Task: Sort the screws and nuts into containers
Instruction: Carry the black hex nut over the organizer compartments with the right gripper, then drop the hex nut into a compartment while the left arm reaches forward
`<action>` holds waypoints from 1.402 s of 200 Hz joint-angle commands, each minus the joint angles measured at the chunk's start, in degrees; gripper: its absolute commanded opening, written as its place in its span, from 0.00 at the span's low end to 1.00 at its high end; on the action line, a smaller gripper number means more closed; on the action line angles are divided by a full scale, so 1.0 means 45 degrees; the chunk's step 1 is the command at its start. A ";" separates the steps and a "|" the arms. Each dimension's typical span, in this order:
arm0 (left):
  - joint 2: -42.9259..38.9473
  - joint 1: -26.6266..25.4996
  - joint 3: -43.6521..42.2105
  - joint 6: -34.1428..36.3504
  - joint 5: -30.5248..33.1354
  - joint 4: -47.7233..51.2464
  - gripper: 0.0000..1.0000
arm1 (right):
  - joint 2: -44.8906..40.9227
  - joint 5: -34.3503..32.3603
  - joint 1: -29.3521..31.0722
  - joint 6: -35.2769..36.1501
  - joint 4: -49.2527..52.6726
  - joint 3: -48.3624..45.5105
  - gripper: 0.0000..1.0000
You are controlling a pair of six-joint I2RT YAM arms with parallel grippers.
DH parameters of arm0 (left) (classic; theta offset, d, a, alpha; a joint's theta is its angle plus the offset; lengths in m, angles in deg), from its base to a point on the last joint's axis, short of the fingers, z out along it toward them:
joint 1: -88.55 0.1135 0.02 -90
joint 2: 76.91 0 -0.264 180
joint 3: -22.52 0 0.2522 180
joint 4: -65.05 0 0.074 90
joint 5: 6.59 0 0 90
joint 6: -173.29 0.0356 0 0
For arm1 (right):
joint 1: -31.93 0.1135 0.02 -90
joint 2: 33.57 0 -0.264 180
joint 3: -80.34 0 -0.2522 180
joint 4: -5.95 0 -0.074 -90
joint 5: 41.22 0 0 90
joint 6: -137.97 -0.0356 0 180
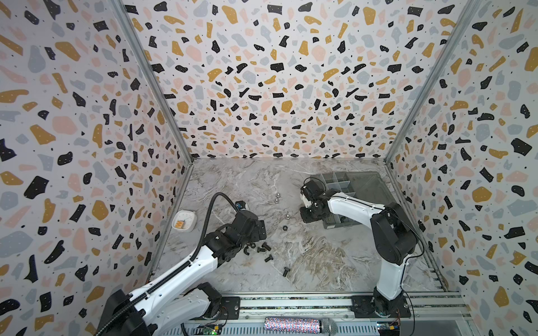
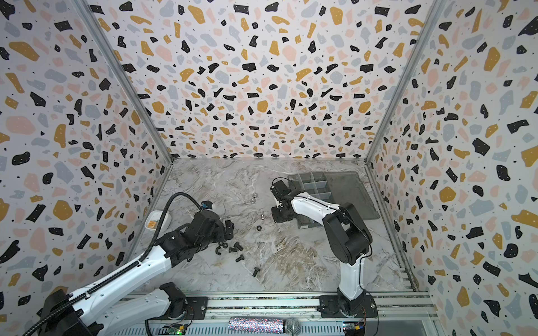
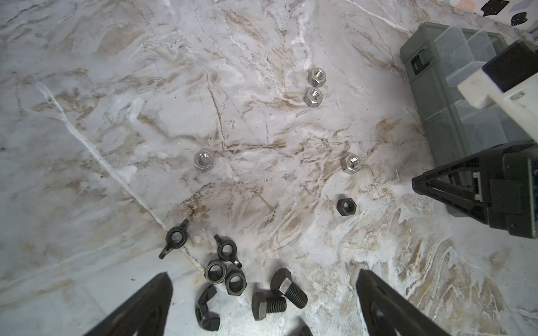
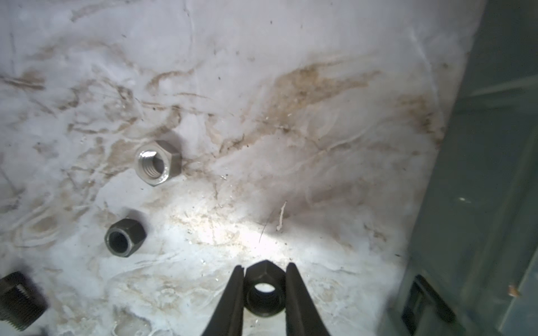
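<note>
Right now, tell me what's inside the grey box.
In the box, the far compartments look empty; the right arm covers the near ones, so their contents cannot be seen.

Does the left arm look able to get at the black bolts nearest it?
Likely yes: the left gripper hangs open over the bolts, nothing covering them, though black nuts crowd beside.
</note>
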 commanded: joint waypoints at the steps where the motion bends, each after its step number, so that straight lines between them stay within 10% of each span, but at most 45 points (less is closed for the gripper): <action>1: 0.0068 0.0110 0.0569 0.0311 0.0028 -0.0123 1.00 | -0.0715 -0.0290 -0.0042 0.0143 0.0698 0.0692 0.15; 280: 0.2517 0.0478 0.2510 0.1440 -0.0553 -0.0167 1.00 | -0.1477 -0.0258 -0.4961 0.0742 -0.0229 0.0122 0.14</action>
